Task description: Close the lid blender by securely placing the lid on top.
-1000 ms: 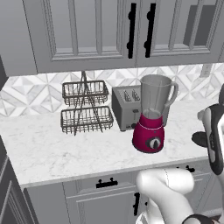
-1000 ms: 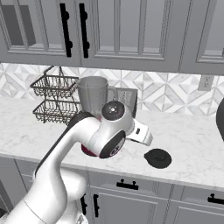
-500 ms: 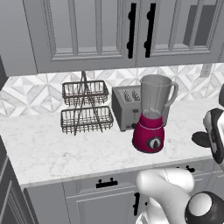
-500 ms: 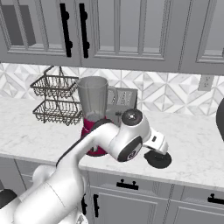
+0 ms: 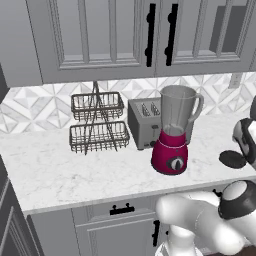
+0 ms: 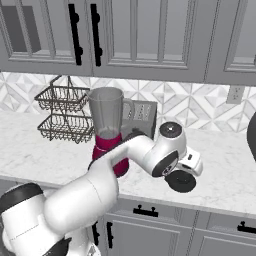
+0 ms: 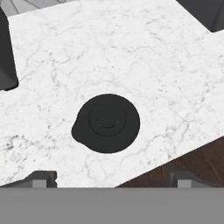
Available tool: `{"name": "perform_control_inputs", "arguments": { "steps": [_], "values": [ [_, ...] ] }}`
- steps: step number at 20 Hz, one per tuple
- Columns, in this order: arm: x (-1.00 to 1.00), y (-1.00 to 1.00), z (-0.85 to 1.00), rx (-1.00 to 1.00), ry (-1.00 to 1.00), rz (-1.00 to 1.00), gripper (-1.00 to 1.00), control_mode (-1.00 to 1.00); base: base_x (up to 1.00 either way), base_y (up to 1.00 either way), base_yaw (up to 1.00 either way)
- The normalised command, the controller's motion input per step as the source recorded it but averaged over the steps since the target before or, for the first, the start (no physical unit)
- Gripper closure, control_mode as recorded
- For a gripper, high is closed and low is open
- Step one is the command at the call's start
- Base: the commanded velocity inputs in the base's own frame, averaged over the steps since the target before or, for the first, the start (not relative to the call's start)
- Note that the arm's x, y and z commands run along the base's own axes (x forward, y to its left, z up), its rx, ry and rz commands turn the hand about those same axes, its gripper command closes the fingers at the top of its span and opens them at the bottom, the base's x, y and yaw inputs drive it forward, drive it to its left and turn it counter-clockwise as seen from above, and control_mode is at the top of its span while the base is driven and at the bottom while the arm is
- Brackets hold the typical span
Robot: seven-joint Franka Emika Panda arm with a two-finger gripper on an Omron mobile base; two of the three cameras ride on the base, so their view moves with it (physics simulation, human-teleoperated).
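Note:
The blender (image 5: pixel 171 154) stands on the marble counter, a magenta base with a dark dial under a clear grey open-topped jar (image 6: pixel 106 111). To its right, near the counter's front edge, the dark round lid (image 7: pixel 107 123) lies flat on the counter. The lid (image 6: pixel 181 181) is also in the right base view, and at the right of the left base view (image 5: pixel 232 159). My gripper (image 7: pixel 113 180) hovers just above the lid, open, its two fingertips (image 7: pixel 42 178) spread wider than the lid, with nothing between them. My hand (image 6: pixel 191 162) hangs over the lid's near side.
A silver toaster (image 5: pixel 145 123) stands behind the blender, and a two-tier wire basket rack (image 5: pixel 97 123) to its left. A dark object (image 6: pixel 252 131) sits at the counter's far right. The counter's front edge (image 7: pixel 175 158) runs close to the lid, with dark floor beyond.
My arm has swung to the right, away from in front of the blender, and brought the hand down over the lid. Blender and lid have not moved.

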Motion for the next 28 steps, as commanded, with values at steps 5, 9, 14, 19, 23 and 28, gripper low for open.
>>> {"name": "perform_control_inputs", "arguments": {
  "steps": [5,9,14,19,23,28],
  "values": [
    [0.4,-0.21,-0.2,0.06,0.07,0.0,-1.0,-1.0,0.0,0.0,0.0],
    [0.37,-0.05,-0.31,0.02,0.07,0.0,-1.0,-1.0,0.0,0.0,0.0],
    [0.24,0.0,-0.39,0.0,0.08,0.03,-1.0,-1.0,0.0,0.0,0.0],
    [0.08,-0.04,-0.42,0.0,0.06,0.04,-1.0,-1.0,0.0,0.0,0.0],
    [0.07,-0.01,-0.37,0.0,0.04,0.04,-1.0,-1.0,0.0,0.0,0.0],
    [0.03,-0.01,-0.3,0.0,0.01,0.05,-1.0,-1.0,0.0,0.0,0.0]
  ]
}}
